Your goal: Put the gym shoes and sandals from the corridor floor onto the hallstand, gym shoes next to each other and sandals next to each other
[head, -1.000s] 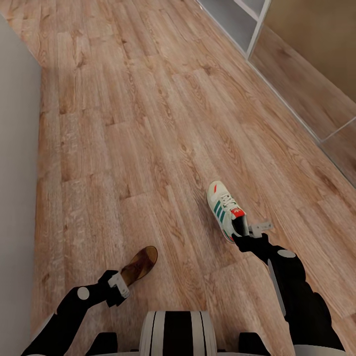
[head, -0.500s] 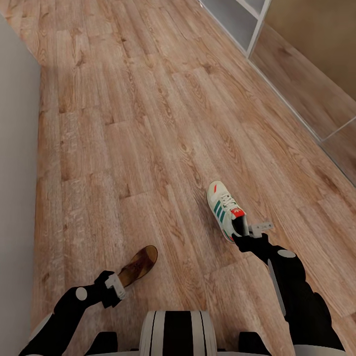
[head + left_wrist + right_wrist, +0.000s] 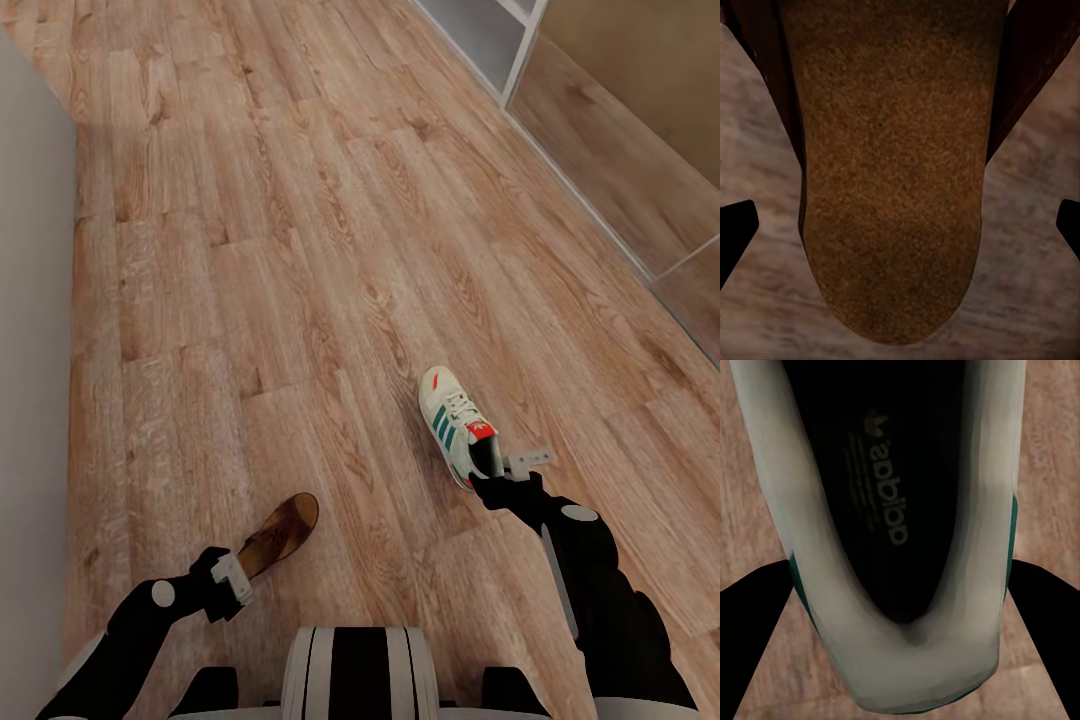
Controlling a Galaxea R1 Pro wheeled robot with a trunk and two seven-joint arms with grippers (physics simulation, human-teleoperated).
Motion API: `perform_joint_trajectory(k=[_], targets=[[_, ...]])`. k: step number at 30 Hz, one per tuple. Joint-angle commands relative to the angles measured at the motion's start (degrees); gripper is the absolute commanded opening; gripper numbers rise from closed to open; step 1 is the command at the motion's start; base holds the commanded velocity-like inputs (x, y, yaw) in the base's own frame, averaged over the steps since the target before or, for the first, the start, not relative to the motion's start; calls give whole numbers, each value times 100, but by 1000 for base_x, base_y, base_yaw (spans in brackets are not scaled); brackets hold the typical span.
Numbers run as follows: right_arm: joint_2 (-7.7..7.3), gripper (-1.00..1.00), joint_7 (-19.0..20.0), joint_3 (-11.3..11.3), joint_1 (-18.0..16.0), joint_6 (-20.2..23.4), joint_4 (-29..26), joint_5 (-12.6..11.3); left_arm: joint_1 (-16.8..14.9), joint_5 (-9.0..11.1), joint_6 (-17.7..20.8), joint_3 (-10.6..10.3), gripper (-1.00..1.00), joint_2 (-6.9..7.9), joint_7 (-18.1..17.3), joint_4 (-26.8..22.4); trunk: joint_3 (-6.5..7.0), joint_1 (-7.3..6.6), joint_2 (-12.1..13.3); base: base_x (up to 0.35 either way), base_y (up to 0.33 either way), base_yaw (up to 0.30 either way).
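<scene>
A white gym shoe (image 3: 455, 424) with green stripes is held toe-away above the corridor floor (image 3: 300, 250). My right gripper (image 3: 497, 472) is at its heel. In the right wrist view, the black fingers (image 3: 757, 630) press both sides of the gym shoe's (image 3: 900, 510) heel. A brown sandal (image 3: 284, 530) lies at the lower left, with my left gripper (image 3: 232, 577) just behind its heel. In the left wrist view the sandal (image 3: 892, 172) sits between the fingertips (image 3: 735, 232), with floor showing on either side. A corner of the pale grey hallstand (image 3: 480, 35) shows at top right.
A grey wall (image 3: 30, 400) runs along the left side. At the right, a tan panel (image 3: 640, 60) and a pale baseboard strip (image 3: 600, 235) border the floor. Open planks stretch ahead between them.
My left gripper drew back slightly from the sandal. The head view then shifted a little. The right gripper and the gym shoe stayed as they were.
</scene>
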Motion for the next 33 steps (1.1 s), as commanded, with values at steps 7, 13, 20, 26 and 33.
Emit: perform_joint_trajectory(k=[7, 13, 20, 26, 33], targets=[[1, -100, 55, -6, -3, 19, -7, 59, 2, -11, 29, 14, 100, 4, -34, -10, -114, 12, -8, 0, 0, 0], [1, -100, 57, -6, -3, 19, -7, 59, 7, -11, 29, 21, 100, 10, -33, -10, -114, 12, -8, 0, 0, 0], [1, -100, 57, -6, -3, 19, -7, 59, 0, -11, 29, 23, 100, 13, -32, -10, -114, 12, -8, 0, 0, 0], [1, -100, 56, -6, -3, 19, -7, 59, 6, -18, 29, 19, 100, 20, 154, -10, -158, 17, -11, 0, 0, 0], [1, -100, 54, -6, -3, 19, -7, 59, 8, -19, 29, 16, 100, 22, 272, -10, -158, 17, -11, 0, 0, 0]])
